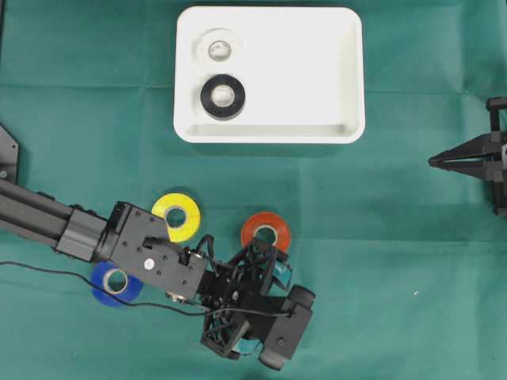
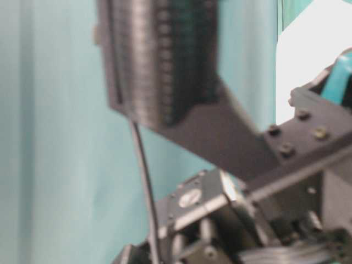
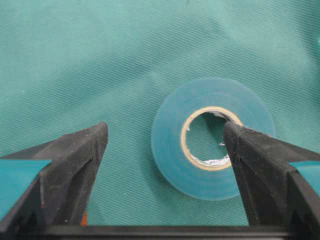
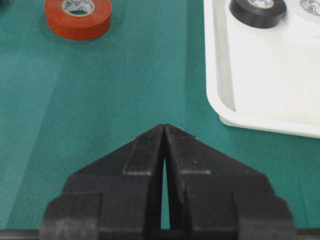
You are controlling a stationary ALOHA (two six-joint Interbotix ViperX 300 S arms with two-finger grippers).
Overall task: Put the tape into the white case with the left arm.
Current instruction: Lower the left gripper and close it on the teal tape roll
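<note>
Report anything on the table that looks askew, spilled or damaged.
Nothing stands out. The white and black rolls lie flat in the white case; yellow, red, blue and teal rolls lie flat on the cloth.

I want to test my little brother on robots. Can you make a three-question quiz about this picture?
1. How many tape rolls lie in the white case?
2. True or false: the left gripper has its jaws open around a green tape roll.
3. Which roll lies nearest the case: A yellow roll, B orange roll, C blue roll?

Key: 1. Two, a white roll and a black roll. 2. False. 3. B.
</note>
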